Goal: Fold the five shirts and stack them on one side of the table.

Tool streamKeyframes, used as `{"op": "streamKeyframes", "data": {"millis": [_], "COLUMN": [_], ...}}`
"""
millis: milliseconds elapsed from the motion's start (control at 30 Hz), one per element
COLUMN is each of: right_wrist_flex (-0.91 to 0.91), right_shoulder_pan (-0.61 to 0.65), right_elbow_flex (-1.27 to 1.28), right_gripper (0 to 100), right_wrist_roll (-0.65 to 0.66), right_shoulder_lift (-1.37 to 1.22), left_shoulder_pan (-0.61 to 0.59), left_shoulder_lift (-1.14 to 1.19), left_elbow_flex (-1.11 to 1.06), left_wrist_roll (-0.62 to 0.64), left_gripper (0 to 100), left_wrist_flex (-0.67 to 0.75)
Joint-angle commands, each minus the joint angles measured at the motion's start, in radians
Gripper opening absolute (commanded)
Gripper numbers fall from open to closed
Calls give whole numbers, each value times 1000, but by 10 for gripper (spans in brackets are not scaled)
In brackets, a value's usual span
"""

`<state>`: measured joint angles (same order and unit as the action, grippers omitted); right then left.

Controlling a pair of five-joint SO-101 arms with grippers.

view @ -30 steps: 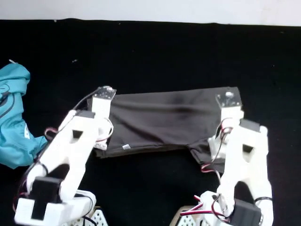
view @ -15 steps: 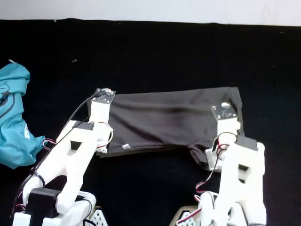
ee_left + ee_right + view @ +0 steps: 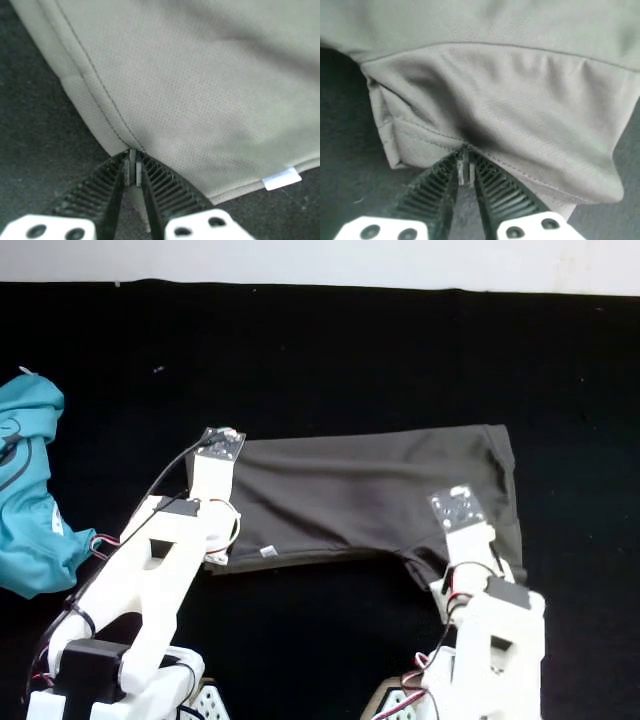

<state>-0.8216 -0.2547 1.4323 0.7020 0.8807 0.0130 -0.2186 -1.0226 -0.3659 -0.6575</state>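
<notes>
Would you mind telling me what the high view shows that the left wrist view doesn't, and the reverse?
High view: the teal shirt bunched at the left edge of the black table, and the right arm. Left wrist view: the left gripper shut on the stitched hem of the dark shirt. Shared: the dark shirt lying on the table.

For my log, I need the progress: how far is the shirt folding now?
Done: the dark shirt looks folded once. In hand: the left gripper and right gripper each pinch its edge. Left: finishing it, folding the crumpled teal shirt, stacking.
</notes>
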Motion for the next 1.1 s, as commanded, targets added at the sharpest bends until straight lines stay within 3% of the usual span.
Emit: {"op": "streamKeyframes", "data": {"millis": [0, 233, 367, 500, 800, 1067], "right_wrist_flex": [-59, -346, -397, -275, 90, 185], "right_shoulder_pan": [-36, -38, -77, -160, -246, -317], "right_elbow_flex": [21, -213, -352, -374, -81, -2], "right_gripper": [6, 6, 6, 6, 6, 6], "right_wrist_roll": [52, 68, 68, 74, 181, 264], "right_shoulder_lift": [7, 7, 7, -5, -2, 4], "left_shoulder_pan": [4, 2, 2, 2, 2, 2], "left_shoulder_lift": [2, 2, 2, 2, 2, 2], "left_elbow_flex": [-1, -1, -1, -1, 1, 1], "left_wrist_roll": [2, 2, 2, 2, 2, 2], "left_gripper": [9, 9, 9, 9, 9, 9], "left_wrist_flex": [48, 49, 49, 49, 49, 49]}}
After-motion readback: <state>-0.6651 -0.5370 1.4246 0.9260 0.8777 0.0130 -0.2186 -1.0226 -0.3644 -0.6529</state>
